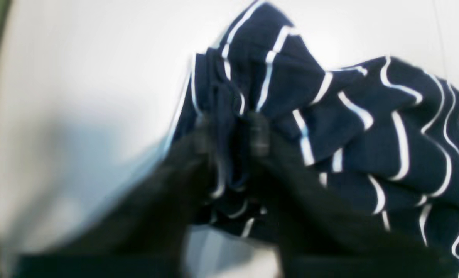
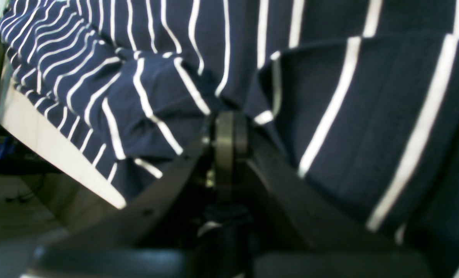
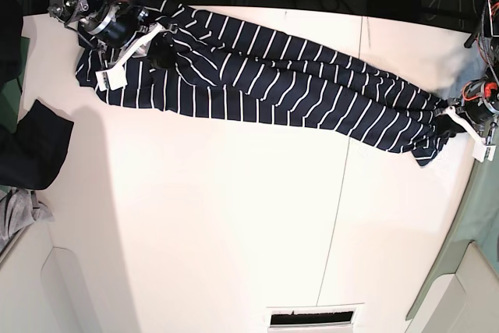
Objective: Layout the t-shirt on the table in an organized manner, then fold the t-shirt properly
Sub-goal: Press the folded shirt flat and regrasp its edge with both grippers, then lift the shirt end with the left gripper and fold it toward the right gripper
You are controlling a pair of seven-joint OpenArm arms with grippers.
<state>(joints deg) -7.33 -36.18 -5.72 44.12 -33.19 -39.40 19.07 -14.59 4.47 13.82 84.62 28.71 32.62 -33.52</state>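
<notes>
The navy white-striped t-shirt [image 3: 265,79] lies stretched in a long band across the far part of the white table [image 3: 234,232], from far left to the right edge. My right gripper [image 3: 160,52] is at its left end. In the right wrist view its fingers [image 2: 229,135] are pressed together with striped fabric [image 2: 156,96] bunched around them. My left gripper [image 3: 446,124] is at the shirt's right end. In the blurred left wrist view it [image 1: 231,135] is closing on a gathered fold of the shirt [image 1: 368,146], above the table [image 1: 79,77].
A plain dark garment [image 3: 31,146] and a grey cloth [image 3: 15,212] hang at the table's left edge. A thin dark seam [image 3: 335,193] crosses the tabletop. A vent slot [image 3: 312,317] sits at the near edge. The table edge [image 2: 52,143] runs close by my right gripper.
</notes>
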